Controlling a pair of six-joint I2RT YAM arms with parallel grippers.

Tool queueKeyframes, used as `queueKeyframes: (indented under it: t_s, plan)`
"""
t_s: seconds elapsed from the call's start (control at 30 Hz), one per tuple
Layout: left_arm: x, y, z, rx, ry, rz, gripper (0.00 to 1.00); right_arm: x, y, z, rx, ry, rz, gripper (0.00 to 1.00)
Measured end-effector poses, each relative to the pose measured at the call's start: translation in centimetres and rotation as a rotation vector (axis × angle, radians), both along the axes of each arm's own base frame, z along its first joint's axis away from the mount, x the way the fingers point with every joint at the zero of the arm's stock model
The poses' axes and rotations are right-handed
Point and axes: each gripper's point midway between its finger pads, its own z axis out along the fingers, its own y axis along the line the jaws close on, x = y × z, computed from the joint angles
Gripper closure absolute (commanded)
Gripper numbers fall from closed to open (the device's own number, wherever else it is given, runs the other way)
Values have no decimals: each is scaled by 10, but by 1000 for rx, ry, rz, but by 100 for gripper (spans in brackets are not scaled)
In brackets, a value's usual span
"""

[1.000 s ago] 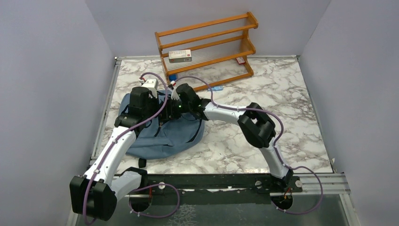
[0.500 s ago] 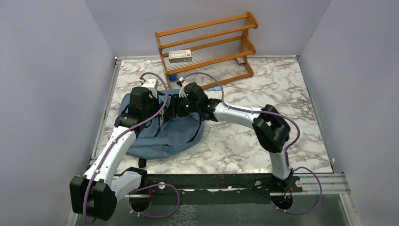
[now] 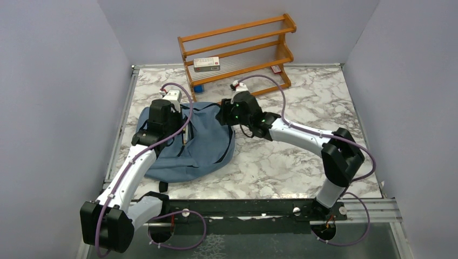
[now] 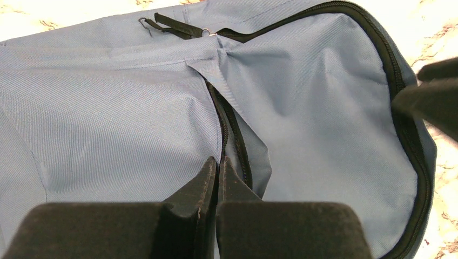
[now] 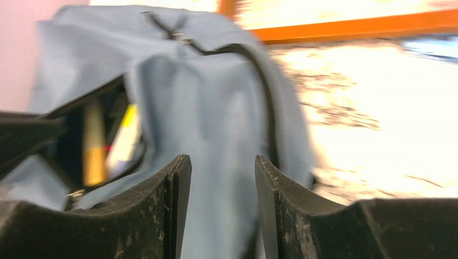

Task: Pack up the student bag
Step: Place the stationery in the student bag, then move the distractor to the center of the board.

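Observation:
The student bag, dusty blue with black zipper trim, lies flat on the marble table at the left. My left gripper is shut on the bag's fabric edge beside the zipper and holds the opening up. The bag fills the left wrist view. My right gripper is open and empty, just off the bag's right rim. In the right wrist view its jaws frame the bag. Through the dark opening on the left, a yellow-orange item shows inside.
A wooden rack stands at the back with a white box on its shelf. A small blue item and a red one lie at its foot. Grey walls close in the left, right and back.
My right gripper has drawn back to the right, from over the bag's opening to beside its right rim. My left gripper has kept its hold and has not moved.

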Motion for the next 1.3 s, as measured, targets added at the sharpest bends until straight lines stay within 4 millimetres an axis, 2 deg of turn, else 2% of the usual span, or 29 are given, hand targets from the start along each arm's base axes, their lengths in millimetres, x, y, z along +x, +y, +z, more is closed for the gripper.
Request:
queueKeyframes:
  t_s: [0.13, 0.3, 0.4, 0.43, 0.53, 0.73, 0.87, 1.1, 1.3]
  plan:
    - [0, 0, 0, 0, 0, -1, 100, 28, -58, -14, -84, -6, -136, 46]
    - [1, -1, -1, -2, 4, -3, 100, 61, -115, -24, -156, -11, -261, 45]
    - [0, -2, -1, -4, 5, -6, 100, 78, -141, -27, -184, -16, -307, 45]
    - [0, -2, -2, -4, 5, -7, 100, 82, -147, -29, -192, -15, -318, 41]
    - [0, -3, -1, -8, 6, -12, 100, 95, -164, -44, -221, 3, -338, 38]
    - [0, -5, -1, -14, 7, -20, 100, 124, -178, -81, -250, 69, -342, 37]
    - [0, -5, -1, -14, 7, -21, 100, 143, -179, -95, -246, 90, -336, 32]
    - [-1, -4, 0, -13, 4, -21, 100, 170, -179, -104, -219, 98, -331, 32]
    - [-2, -4, 1, -14, 1, -20, 100, 191, -170, -104, -197, 82, -298, 37]
